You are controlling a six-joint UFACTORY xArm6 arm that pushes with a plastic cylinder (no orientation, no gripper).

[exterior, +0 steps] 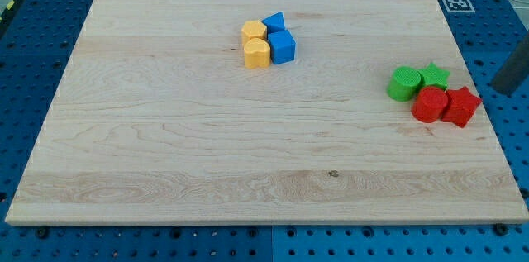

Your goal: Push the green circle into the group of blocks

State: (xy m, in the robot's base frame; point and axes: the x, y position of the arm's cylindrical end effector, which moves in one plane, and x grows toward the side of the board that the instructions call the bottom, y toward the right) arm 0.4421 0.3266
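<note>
Worktop: a pale wooden worktop (207, 146) lies on a blue pegboard (33, 47), with a printed marker tag (454, 2) at its far right corner.
Green circle: the green circle (402, 84) sits near the right edge, touching the green star (434, 75) on its right and the red circle (429, 104) just nearer than it.
Right cluster: the red star (462, 106) sits against the red circle's right side, so four blocks are packed together here.
Far group: well apart, to the left and far side, the yellow hexagon (253, 30), the yellow rounded block (257, 53), the blue triangle-like block (275, 22) and the blue cube (282, 47) press together.
My tip: only a dark rod (512, 68) shows at the right border, beyond the worktop's edge; its very end I cannot make out.
Claw: I carry no claw, only this rod, so there is nothing to open or hold.
Progress: if the far group is the goal, I judge the push not begun, with the whole crossing left; if the right cluster counts, the circle already touches it.
Next: I judge I must come round to the circle's right near side, though the star and red circle crowd that approach.
</note>
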